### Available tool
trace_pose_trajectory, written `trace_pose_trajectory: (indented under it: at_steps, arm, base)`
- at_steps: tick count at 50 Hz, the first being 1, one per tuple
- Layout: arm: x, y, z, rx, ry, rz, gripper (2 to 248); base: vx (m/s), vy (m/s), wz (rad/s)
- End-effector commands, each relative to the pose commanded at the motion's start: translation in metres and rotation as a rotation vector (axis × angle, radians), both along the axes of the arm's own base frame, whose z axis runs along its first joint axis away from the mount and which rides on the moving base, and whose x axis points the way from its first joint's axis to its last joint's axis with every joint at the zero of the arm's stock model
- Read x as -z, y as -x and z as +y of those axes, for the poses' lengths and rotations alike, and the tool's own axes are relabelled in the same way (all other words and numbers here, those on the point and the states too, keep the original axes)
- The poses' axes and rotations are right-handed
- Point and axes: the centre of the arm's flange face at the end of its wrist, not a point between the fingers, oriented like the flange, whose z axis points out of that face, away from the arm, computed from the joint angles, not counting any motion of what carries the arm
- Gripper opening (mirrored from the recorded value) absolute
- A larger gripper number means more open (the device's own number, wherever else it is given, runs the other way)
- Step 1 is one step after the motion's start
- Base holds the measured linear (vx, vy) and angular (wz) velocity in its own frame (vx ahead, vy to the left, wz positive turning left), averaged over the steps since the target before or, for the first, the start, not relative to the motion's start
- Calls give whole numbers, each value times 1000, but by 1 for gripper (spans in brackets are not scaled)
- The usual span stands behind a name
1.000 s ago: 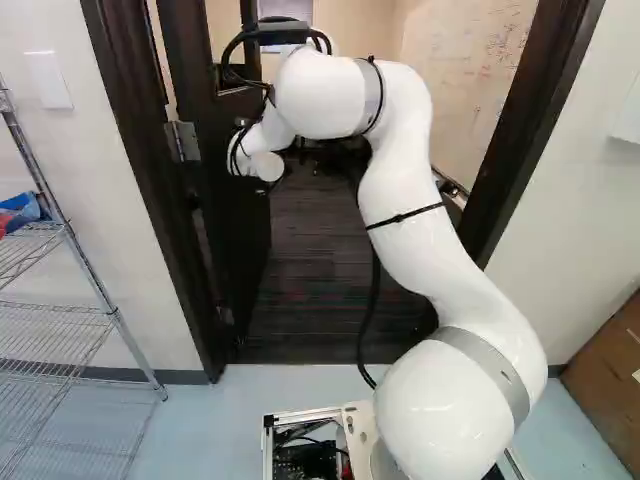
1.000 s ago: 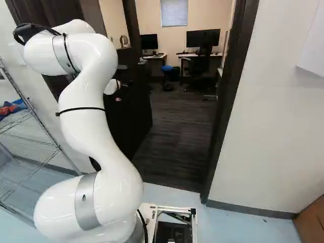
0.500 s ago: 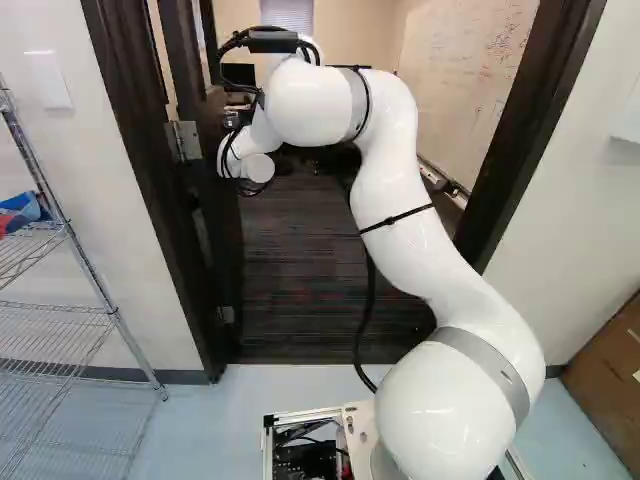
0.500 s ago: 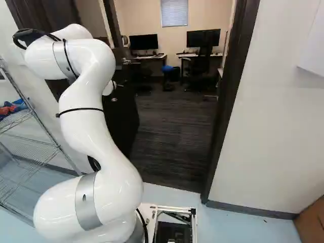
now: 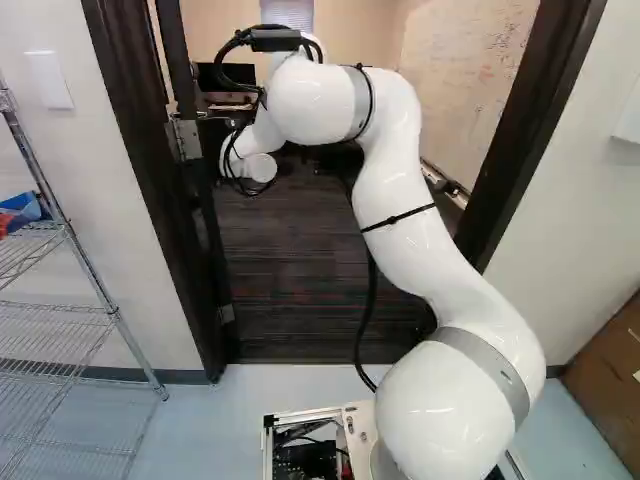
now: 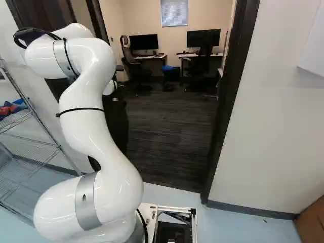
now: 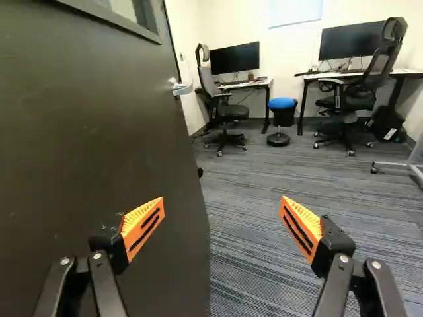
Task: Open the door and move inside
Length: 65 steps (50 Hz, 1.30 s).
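Wrist view: the door [image 7: 92, 145] hangs from one side edge of its frame [image 5: 150, 190], long axis upright, its free edge apparently pointing into the room. The fingers [image 7: 142, 224] stand released, well apart. I judge it rigid and weighty but easy-swinging; grasp the lever [image 7: 182, 89], or push near the free edge.

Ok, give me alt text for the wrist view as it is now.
The open tool, its two orange pads well apart, points past a dark door standing open along one side. Ahead, across a striped carpet, are two desks with monitors, two wheeled chairs and a blue-topped stool.
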Motion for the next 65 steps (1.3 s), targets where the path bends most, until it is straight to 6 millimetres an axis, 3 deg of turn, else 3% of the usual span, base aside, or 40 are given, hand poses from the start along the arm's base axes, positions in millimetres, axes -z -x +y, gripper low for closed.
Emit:
trace_pose_trajectory:
  at_steps: [65]
  arm:
    - [-15,42,-110,123,25,64,247]
  base:
    - [0,0,0]
